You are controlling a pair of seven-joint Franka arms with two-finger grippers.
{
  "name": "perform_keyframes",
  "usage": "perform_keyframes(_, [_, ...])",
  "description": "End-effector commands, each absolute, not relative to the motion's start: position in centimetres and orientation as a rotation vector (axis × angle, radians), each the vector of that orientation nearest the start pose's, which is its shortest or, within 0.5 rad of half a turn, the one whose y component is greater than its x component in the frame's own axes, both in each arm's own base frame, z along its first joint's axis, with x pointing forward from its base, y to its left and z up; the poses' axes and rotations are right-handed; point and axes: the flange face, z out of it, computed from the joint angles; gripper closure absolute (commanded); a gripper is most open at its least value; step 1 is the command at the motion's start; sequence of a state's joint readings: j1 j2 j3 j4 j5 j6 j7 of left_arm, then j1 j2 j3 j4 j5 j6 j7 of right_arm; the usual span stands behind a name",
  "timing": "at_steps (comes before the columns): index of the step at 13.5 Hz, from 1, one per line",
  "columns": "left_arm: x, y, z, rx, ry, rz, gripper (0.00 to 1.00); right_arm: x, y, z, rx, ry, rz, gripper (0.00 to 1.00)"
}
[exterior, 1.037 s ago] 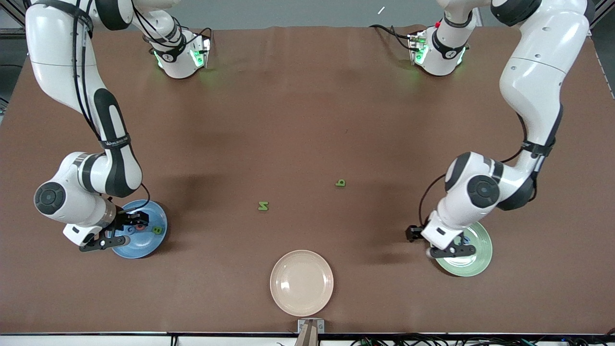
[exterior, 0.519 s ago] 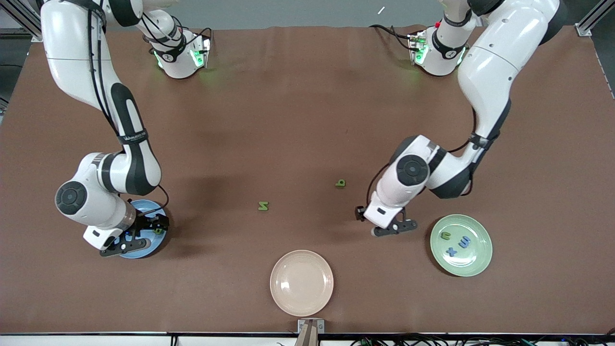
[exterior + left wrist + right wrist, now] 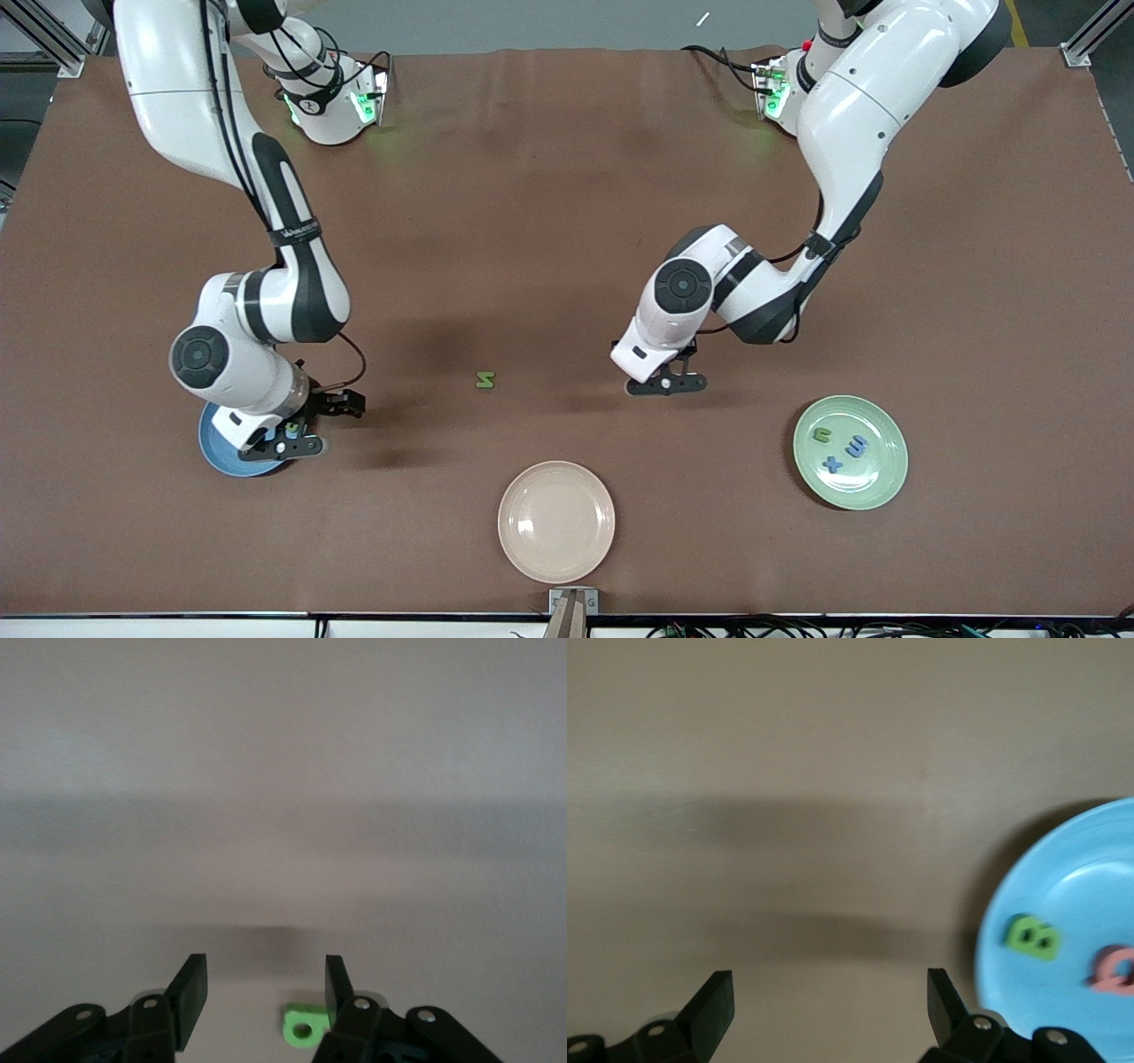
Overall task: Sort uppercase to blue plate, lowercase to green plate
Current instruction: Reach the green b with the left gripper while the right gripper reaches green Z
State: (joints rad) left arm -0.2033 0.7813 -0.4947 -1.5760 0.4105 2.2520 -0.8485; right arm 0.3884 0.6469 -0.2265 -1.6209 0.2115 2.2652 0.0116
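Observation:
The blue plate (image 3: 216, 448) is mostly hidden under my right hand; the right wrist view shows its rim (image 3: 1010, 904) with the green B (image 3: 1034, 936) and the red Q-like letter (image 3: 1116, 969) on it. My right gripper (image 3: 282, 446) (image 3: 830, 992) is open and empty over the plate's edge. The green N/Z (image 3: 485, 379) lies on the table mid-way between the arms. My left gripper (image 3: 666, 385) (image 3: 264, 979) is open, low over the green b (image 3: 303, 1028), which lies by one finger. The green plate (image 3: 881, 478) holds the green u/n (image 3: 822, 434), blue m/w (image 3: 856, 446) and blue x (image 3: 831, 462). The blue G is hidden.
A cream plate (image 3: 555, 521) sits near the table's front edge, nearer to the front camera than the green N/Z. Brown mat covers the table.
My left arm has left the green plate and moved toward the table's middle, now over the green b. My right arm has shifted off the blue plate's centre toward the middle.

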Motion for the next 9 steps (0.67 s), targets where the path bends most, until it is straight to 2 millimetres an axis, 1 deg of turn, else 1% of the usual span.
perform_keyframes(1, [56.8, -40.4, 21.2, -3.144, 0.099, 0.022, 0.38, 66.3, 17.9, 25.6, -3.104, 0.029, -0.006, 0.04])
perform_keyframes(2, [56.2, -41.1, 21.0, -3.144, 0.106, 0.03, 0.39, 65.7, 19.7, 25.4, -3.103, 0.084, -0.001, 0.04])
perform_keyframes(4, [55.9, -41.4, 20.0, -3.144, 0.101, 0.05, 0.4, 64.7, 23.6, 25.4, -3.098, 0.132, -0.028, 0.04])
perform_keyframes(5, [55.7, -41.6, 19.8, -3.144, 0.109, 0.051, 0.41, 64.4, 25.1, 25.2, -3.091, 0.156, -0.063, 0.04])
perform_keyframes(6, [55.4, -41.9, 19.3, -3.141, 0.118, 0.059, 0.42, 64.0, 26.7, 24.4, -3.087, 0.181, -0.09, 0.04])
perform_keyframes(7, [55.2, -42.1, 19.2, -3.14, 0.125, 0.062, 0.43, 63.3, 28.4, 23.7, -3.083, 0.194, -0.109, 0.04])
perform_keyframes(9, [55.0, -42.2, 19.1, -3.14, 0.125, 0.065, 0.43, 62.3, 30.5, 22.4, -3.087, 0.198, -0.115, 0.04])
